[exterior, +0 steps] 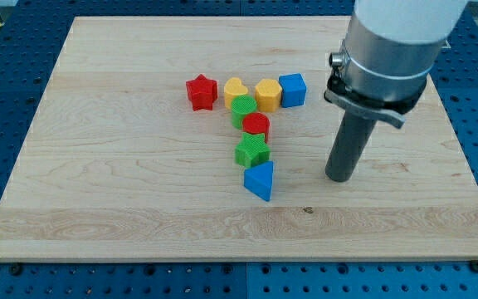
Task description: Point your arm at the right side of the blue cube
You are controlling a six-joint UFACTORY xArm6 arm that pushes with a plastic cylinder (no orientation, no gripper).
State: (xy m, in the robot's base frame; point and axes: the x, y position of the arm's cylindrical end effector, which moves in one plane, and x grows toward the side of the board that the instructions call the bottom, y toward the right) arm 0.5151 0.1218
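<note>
Scanning from the view's left: wooden board [98,166] on a blue pegboard table [7,91], blocks clustered near board centre. Red star [201,91] sits furthest left, slight gap to the yellow rounded block [235,88]. Green round block [242,109] sits just below that yellow one, touching it. Under it a column runs toward the view's bottom: red block [256,125], green star-like block [252,152], blue triangular block [260,179], each touching or nearly touching the next. Back in the top row, yellow hexagon-ish block [267,94] sits beside the first yellow, and the blue cube [293,90] touches its right side, ending the row. My tip [339,178] is down on the board, to the view's right of the blue cube and well below it, apart from every block, roughly level with the blue triangular block. No gripper here, only the dark rod [348,148] under a grey cylinder housing [388,50], so nothing is open, closed or clamped
</note>
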